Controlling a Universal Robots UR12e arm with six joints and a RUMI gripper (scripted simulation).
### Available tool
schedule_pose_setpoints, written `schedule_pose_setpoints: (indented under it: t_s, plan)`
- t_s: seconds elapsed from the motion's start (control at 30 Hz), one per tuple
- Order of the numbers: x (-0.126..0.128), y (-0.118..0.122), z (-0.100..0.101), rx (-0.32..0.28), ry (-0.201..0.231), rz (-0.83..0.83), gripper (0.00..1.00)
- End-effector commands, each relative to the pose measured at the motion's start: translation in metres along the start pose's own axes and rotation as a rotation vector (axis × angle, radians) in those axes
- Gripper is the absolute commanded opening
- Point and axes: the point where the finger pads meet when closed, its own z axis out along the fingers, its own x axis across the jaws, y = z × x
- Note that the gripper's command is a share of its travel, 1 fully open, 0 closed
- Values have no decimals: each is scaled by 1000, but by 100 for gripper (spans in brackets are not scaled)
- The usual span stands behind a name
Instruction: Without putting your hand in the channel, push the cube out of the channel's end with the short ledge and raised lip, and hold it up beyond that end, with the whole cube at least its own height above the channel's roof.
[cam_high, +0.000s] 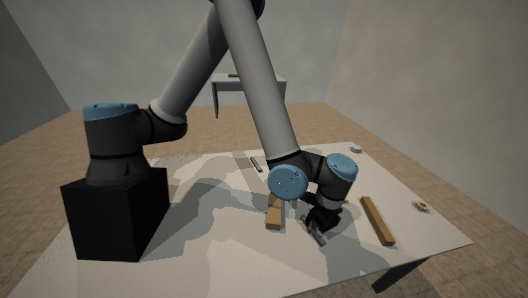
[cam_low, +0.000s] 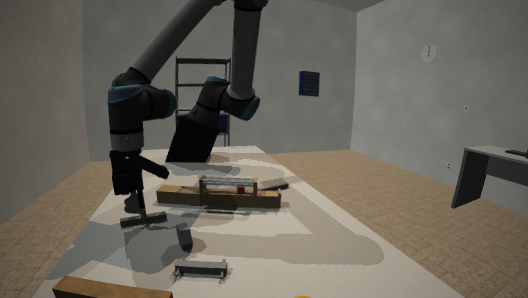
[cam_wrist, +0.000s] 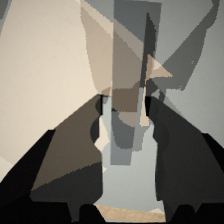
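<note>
The wooden channel stands on the table, with posts and a clear roof. The red cube sits inside, under the roof, nearer the end with the short ledge and raised lip. The arm hides much of the channel in the top view. My gripper is low over a grey bar, beside the channel's long-ledge end. Its jaws are partly open, one each side of the bar, with gaps showing in the wrist view. The fingertips are small and dark in the top and exterior views.
A long wooden bar lies farther out. A grey bracket-like piece and a dark block lie near the grey bar. A dark thin bar lies behind the channel. A yellow piece is near the table edge.
</note>
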Motion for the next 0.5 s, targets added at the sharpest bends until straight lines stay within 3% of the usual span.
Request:
schedule_pose_setpoints:
  t_s: [0.0,0.07,0.1,0.47]
  plan:
    - [1,1,-1,-1,1,0,22]
    - [1,1,-1,-1,1,0,22]
    - [1,1,-1,-1,1,0,0]
    - [1,1,-1,-1,1,0,0]
